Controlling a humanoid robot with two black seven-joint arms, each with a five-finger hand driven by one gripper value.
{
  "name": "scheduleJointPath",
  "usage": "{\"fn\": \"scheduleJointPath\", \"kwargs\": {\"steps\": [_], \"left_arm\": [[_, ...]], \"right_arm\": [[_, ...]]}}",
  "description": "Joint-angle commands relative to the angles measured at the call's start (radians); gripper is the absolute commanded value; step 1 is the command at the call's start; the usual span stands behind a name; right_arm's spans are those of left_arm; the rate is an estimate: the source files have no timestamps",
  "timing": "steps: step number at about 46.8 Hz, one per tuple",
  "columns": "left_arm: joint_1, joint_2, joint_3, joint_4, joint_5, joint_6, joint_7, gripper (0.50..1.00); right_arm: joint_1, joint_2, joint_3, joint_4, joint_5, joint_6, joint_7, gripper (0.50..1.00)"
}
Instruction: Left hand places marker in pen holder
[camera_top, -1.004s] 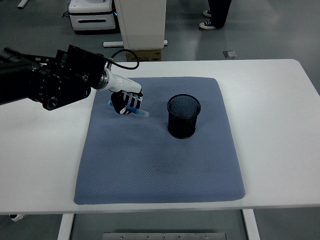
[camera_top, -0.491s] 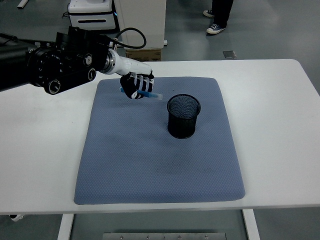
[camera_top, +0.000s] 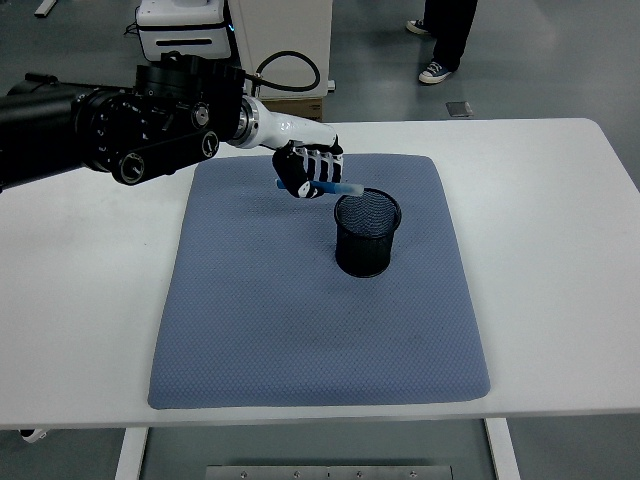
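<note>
My left hand (camera_top: 308, 173) is shut on a blue marker (camera_top: 338, 188) and holds it in the air, nearly level, its tip pointing right. The tip reaches over the left rim of the black mesh pen holder (camera_top: 367, 232), which stands upright on the blue mat (camera_top: 320, 330) right of centre. The hand is just left of and above the holder. The right arm is out of view.
The blue mat covers the middle of the white table (camera_top: 560, 260). Beyond the table's far edge stand white equipment (camera_top: 185, 25) and a cardboard box (camera_top: 288, 108). A person's legs (camera_top: 445, 40) show at the top right.
My left hand has carried the marker up and to the right, from the mat's left part to the pen holder's left rim.
</note>
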Motion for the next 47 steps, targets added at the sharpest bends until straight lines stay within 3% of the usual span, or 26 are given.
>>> {"fn": "scheduleJointPath", "kwargs": {"steps": [1,47], "left_arm": [[-0.002,-0.014,-0.008,0.0,-0.002,0.002,0.0,0.5],[-0.017,-0.096,-0.087,-0.008,-0.201,0.006,0.022,0.5]], "right_arm": [[0.0,0.0,0.0,0.0,0.0,0.0,0.0,1.0],[0.0,0.0,0.0,0.0,0.0,0.0,0.0,1.0]]}}
